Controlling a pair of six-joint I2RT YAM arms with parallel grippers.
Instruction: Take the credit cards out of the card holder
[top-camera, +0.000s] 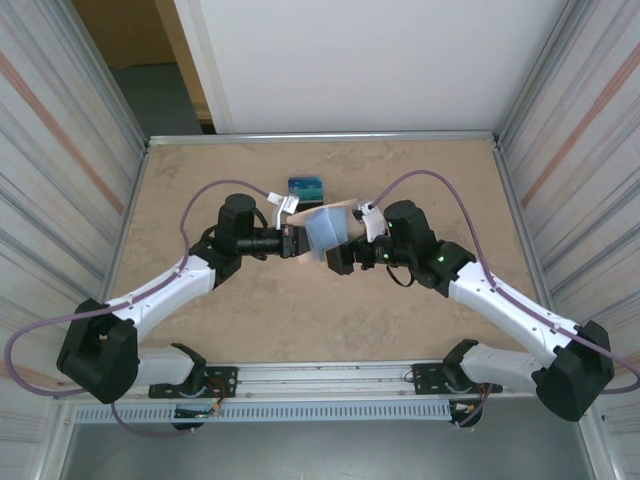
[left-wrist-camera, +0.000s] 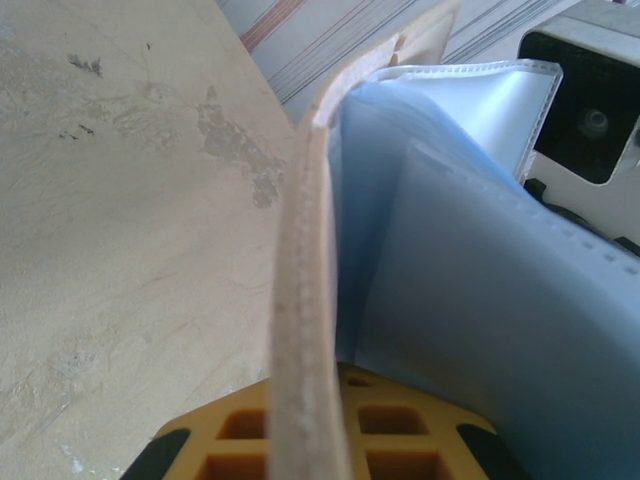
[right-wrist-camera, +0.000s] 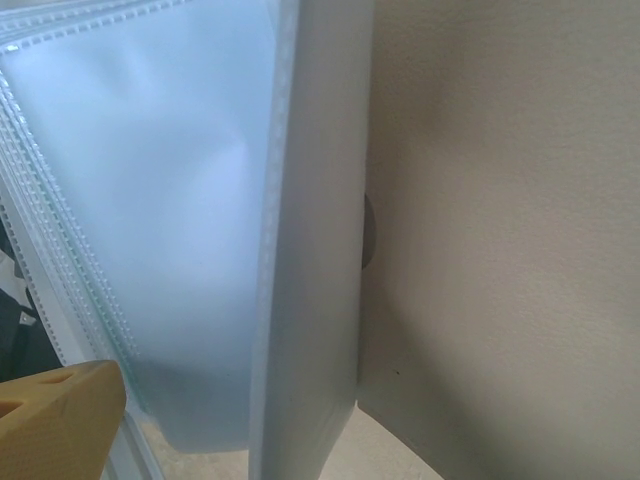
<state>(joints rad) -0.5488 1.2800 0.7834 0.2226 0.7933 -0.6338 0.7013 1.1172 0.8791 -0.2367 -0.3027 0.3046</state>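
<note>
In the top view your two arms reach up from the bottom corners and meet at mid-frame over the counter (top-camera: 420, 320). Your left gripper (top-camera: 291, 241) is clamped on the card holder (top-camera: 325, 230). In the left wrist view the tan cover (left-wrist-camera: 305, 300) rises on edge from between the yellow pads at the bottom. The pale-blue sleeves (left-wrist-camera: 480, 300) fan off it to the right of the frame.

Your right gripper (top-camera: 342, 252) sits just right of the holder and a little lower in the top view, facing the opened side. In its wrist view one yellow finger (right-wrist-camera: 60, 420) shows at the lower left beside the sleeves, pinching nothing. Its partner is hidden, but that gripper stands wide open.

The holder lies directly between the grippers, its sleeves turned toward the right one, so any pull looks like that arm's job. Whether a card remains inside, you cannot tell.

Farther up, one blue-teal card (top-camera: 307, 186) lies flat on the counter, apart from both grippers.
</note>
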